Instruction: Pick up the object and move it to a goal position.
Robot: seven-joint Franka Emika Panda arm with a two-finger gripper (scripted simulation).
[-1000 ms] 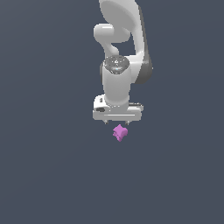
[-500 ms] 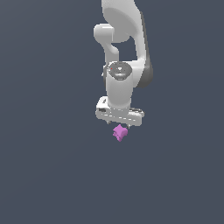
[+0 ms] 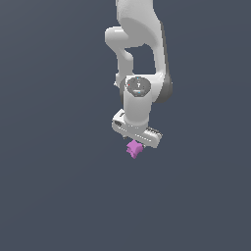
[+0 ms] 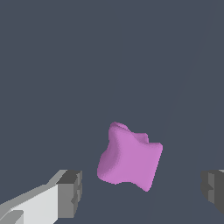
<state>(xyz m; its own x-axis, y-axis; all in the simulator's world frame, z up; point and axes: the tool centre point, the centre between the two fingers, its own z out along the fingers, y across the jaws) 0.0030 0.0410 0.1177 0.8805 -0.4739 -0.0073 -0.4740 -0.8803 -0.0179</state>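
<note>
The object [image 3: 134,148] is a small magenta-pink angular piece lying on the dark grey surface. It sits just below my white gripper [image 3: 136,142] in the exterior view. In the wrist view the object [image 4: 130,158] lies between the two grey fingertips [image 4: 71,193], with a gap on each side and neither pad touching it. The gripper [image 4: 143,192] is open and wide apart. The hand's crossbar is slanted in the exterior view, lower toward that view's right.
The white arm [image 3: 139,54] rises above the gripper to the top of the exterior view. The flat dark grey surface [image 3: 59,186] surrounds the object and no other object shows.
The hand has turned, so its crossbar is now slanted instead of level, and it has come down slightly over the object. The object has not moved.
</note>
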